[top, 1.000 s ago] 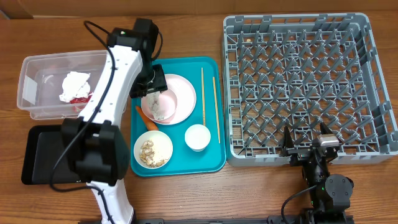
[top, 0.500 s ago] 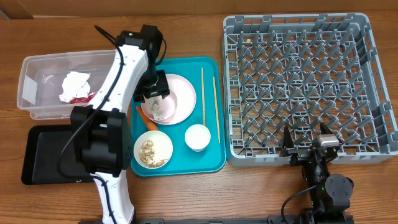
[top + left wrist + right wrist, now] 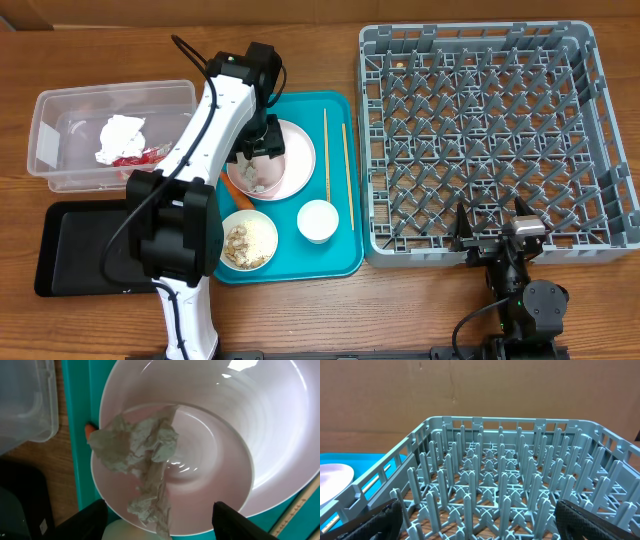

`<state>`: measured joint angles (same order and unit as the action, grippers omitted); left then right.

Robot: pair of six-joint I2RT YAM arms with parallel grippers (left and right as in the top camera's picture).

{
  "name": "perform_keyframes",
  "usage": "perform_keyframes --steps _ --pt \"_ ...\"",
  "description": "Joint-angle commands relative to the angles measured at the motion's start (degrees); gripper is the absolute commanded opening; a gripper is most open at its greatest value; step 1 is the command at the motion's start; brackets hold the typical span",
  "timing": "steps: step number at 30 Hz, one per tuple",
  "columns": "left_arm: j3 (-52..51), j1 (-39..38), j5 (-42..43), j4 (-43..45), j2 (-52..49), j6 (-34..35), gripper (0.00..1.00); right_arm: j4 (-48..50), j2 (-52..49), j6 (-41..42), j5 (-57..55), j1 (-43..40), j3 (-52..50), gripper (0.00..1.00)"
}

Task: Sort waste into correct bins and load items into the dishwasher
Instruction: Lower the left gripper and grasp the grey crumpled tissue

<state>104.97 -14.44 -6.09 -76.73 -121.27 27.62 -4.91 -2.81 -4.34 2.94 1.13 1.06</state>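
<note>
Swung rightward since the earlier frame, our left gripper [image 3: 159, 512] hangs over the pale pink plate [image 3: 270, 435], jaws apart astride the near end of the crumpled white napkin [image 3: 137, 450] lying in it, long axis running away leftward toward the carrot [image 3: 90, 427] beside the rim, while our right gripper [image 3: 476, 517] holds its jaws wide before the dish rack [image 3: 490, 475].

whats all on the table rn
dish rack: 1, grey, right
teal tray: 1, teal, centre
plate: 1, pink, on teal tray
bowls: 2, whitish, one on plate, one near front with scraps
cup: 1, white, tray front
chopsticks: 2, tan, tray right
carrot: 1, orange, beside plate
tub: 1, clear, left
napkins: 2, white, tub and plate bowl
wrapper: 1, red, in tub
black tray: 1, black, front left
left gripper: 1, open over plate
right gripper: 1, open by rack
</note>
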Motion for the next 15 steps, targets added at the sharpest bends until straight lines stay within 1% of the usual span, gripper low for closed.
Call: perform_keyframes --steps 1,2,5,6,7,9,11,12,13,15 --pt "-0.7 -0.2 -1.5 -0.3 -0.6 3.7 0.73 0.3 0.2 -0.6 -0.1 0.0 -0.6 1.00" --pt "-0.7 -0.2 -1.0 -0.2 -0.6 3.7 0.79 0.3 0.2 -0.6 -0.1 0.0 -0.6 1.00" --pt "-0.7 -0.4 1.2 0.3 -0.6 3.7 0.82 0.3 0.2 -0.6 -0.1 0.0 -0.6 1.00" --pt "-0.7 -0.4 1.8 0.2 -0.6 3.4 0.97 0.3 0.2 -0.6 -0.1 0.0 -0.6 1.00" --pt "-0.7 -0.4 2.1 0.1 -0.6 2.4 1.00 0.3 0.2 -0.6 -0.1 0.0 -0.6 1.00" --pt "-0.7 -0.4 2.1 0.1 -0.6 0.0 1.00 0.3 0.2 -0.6 -0.1 0.0 -0.6 1.00" --pt "-0.7 -0.4 2.1 0.1 -0.6 -0.2 1.00 0.3 0.2 -0.6 -0.1 0.0 -0.6 1.00" --pt "-0.7 -0.4 2.1 0.1 -0.6 -0.2 0.96 0.3 0.2 -0.6 -0.1 0.0 -0.6 1.00" --pt "-0.7 -0.4 2.1 0.1 -0.6 -0.2 0.83 0.3 0.2 -0.6 -0.1 0.0 -0.6 1.00" --pt "-0.7 -0.4 2.1 0.0 -0.6 -0.2 0.63 0.3 0.2 -0.6 -0.1 0.0 -0.6 1.00"
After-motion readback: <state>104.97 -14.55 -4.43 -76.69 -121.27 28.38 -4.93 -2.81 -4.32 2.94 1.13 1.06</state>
